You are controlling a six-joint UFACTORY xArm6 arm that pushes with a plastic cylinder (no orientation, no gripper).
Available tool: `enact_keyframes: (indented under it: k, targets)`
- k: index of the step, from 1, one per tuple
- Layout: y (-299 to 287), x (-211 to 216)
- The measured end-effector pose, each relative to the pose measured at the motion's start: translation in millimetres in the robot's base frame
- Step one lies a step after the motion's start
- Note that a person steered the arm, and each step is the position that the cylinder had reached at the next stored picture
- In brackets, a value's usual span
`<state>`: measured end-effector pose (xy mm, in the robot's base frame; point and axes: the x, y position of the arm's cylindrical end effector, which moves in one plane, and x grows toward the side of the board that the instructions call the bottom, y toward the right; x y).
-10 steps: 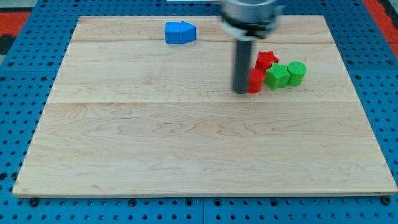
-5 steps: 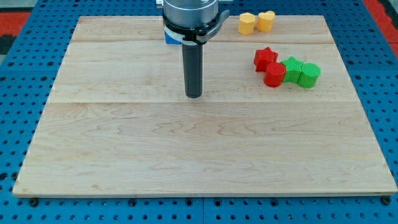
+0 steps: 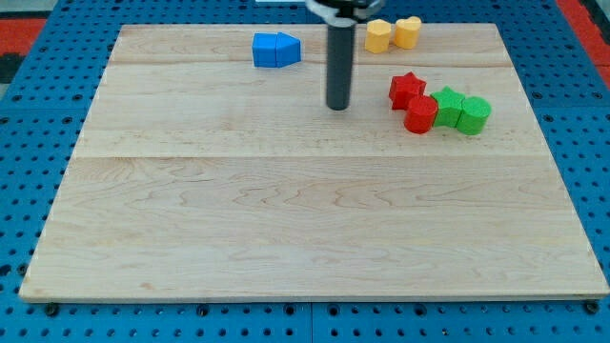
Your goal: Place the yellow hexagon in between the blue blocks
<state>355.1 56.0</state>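
The yellow hexagon (image 3: 378, 36) lies near the view's top, close to a second yellow block (image 3: 408, 31) on its right. Two blue blocks (image 3: 276, 50) sit pressed together at the top left of the wooden board (image 3: 286, 238), with no gap between them. My tip (image 3: 337, 106) rests on the board, below and to the left of the yellow hexagon and to the right of and below the blue blocks. It touches no block.
A red star (image 3: 407, 88) and a red block (image 3: 420, 114) lie at the right, touching a green star-like block (image 3: 447, 104) and a green block (image 3: 473, 114). A blue pegboard (image 3: 29, 114) surrounds the board.
My tip moved left from the red and green blocks to the board's middle, then up and right toward the yellow blocks. The red and green blocks ended up shifted slightly right.
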Motion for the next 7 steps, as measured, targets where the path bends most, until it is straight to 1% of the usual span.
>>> enact_keyframes:
  k: [1, 2, 4, 5, 6, 7]
  targets:
    - [5.3, -26.7]
    - [55.9, -67.1]
    - [186.8, -121.6]
    - [182.9, -162.7]
    - [113.6, -160.1]
    - [1.8, -154.9]
